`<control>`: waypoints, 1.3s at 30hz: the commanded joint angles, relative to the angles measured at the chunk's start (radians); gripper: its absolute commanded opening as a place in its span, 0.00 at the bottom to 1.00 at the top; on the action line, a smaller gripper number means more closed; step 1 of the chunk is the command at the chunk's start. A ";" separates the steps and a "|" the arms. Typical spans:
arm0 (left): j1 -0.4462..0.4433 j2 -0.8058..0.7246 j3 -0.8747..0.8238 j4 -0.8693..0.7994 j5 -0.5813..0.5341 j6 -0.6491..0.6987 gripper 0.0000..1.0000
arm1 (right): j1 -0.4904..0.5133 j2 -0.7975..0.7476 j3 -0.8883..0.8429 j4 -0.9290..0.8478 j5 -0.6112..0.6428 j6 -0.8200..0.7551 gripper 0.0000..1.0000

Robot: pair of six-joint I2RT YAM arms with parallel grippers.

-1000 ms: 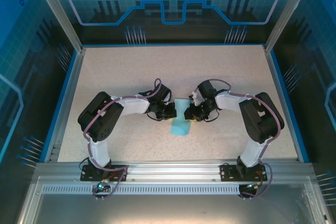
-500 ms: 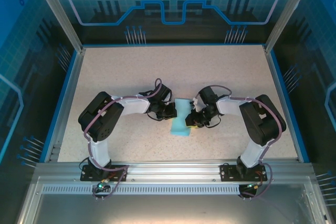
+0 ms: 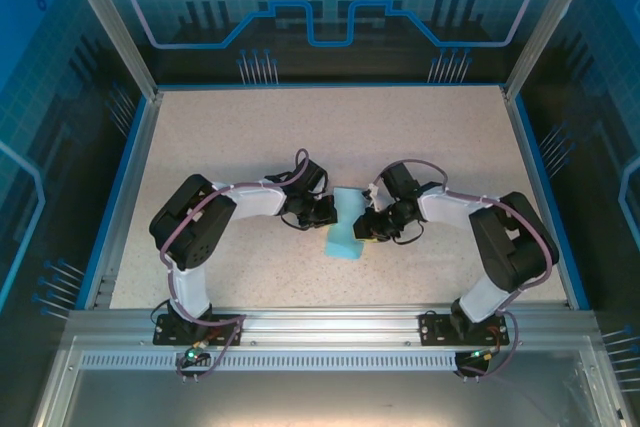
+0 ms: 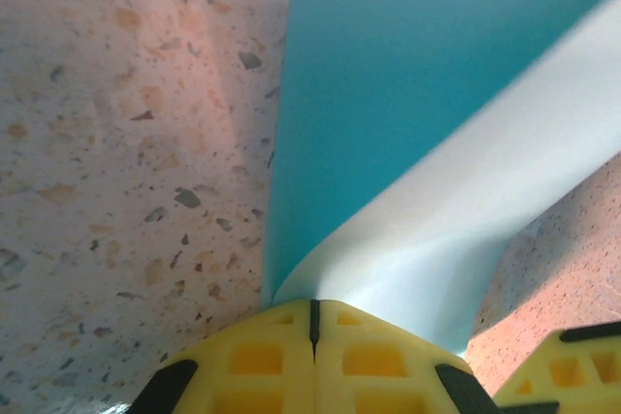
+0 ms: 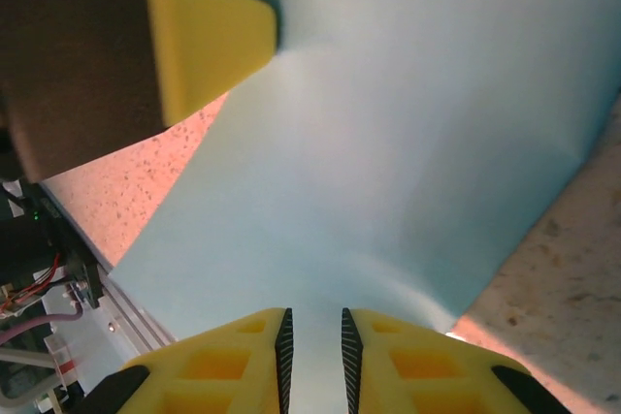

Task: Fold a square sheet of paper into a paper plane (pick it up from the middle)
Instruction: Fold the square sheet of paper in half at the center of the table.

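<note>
Item: square sheet of paper, light blue, partly folded into a narrow strip. Location: middle of the table, between both arms, one flap curling up off the surface. Left gripper: jaws clenched, pinching the flap's near edge. Right gripper: jaws partly open, hovering over the sheet with nothing grasped between them. Hazards: only one hold on thin paper, so the left arm pulling hard could tear it or slip a pinch; uneven travel would likely skew the crease.
</note>
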 commanded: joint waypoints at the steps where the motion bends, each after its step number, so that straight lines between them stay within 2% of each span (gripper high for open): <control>1: -0.016 0.042 0.000 -0.075 -0.013 0.025 0.00 | 0.032 0.007 -0.029 0.015 -0.050 0.020 0.24; 5: -0.015 0.040 -0.002 -0.079 -0.012 0.029 0.00 | 0.064 0.046 -0.036 0.028 -0.035 0.028 0.24; 13: -0.016 0.041 0.002 -0.085 -0.013 0.035 0.00 | 0.059 0.127 -0.074 0.054 0.037 0.033 0.24; 22: -0.015 0.039 0.009 -0.093 -0.015 0.039 0.00 | 0.059 -0.035 -0.080 0.013 0.011 0.038 0.25; 30: -0.014 0.041 0.013 -0.099 -0.014 0.044 0.00 | 0.063 -0.025 -0.132 0.094 -0.066 0.066 0.25; 39: -0.015 0.045 0.015 -0.096 -0.013 0.044 0.00 | 0.063 -0.024 -0.165 0.070 -0.012 0.064 0.24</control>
